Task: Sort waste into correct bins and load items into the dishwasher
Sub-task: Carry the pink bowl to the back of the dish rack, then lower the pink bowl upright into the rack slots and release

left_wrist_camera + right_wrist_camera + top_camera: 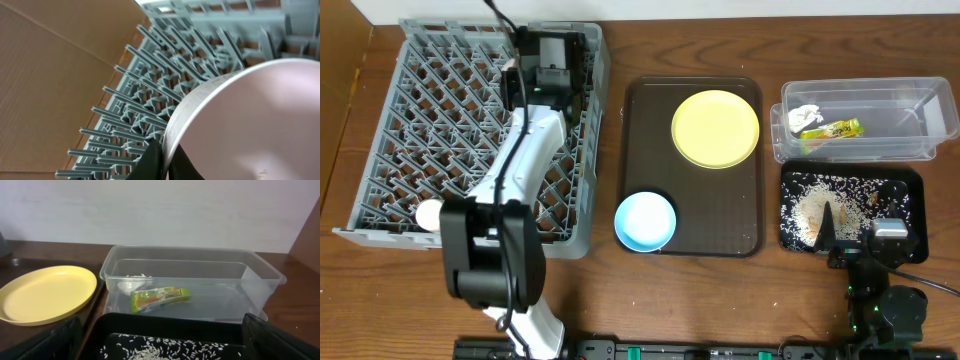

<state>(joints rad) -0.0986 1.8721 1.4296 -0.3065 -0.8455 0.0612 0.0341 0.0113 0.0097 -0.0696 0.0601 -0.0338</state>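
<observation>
My left gripper [544, 62] is over the far side of the grey dish rack [420, 120]. In the left wrist view it [162, 159] is shut on the rim of the pink bowl [250, 120], held on edge above the pegs. A small white cup [427, 213] sits in the rack's near left corner. The yellow plate [715, 128] and light blue bowl [646, 221] lie on the brown tray. The clear tub [920, 125] holds the tissue [804, 115] and snack wrapper [832, 129]. My right gripper [855, 235] is open over the black tray [905, 190] with rice [815, 205]. The chopsticks are out of view.
The dark brown serving tray [720, 215] lies between the rack and the bins. In the right wrist view the clear tub [260, 275], wrapper [160, 298], plate [45, 292] and black tray [165, 325] are ahead. A pale wall stands behind the table.
</observation>
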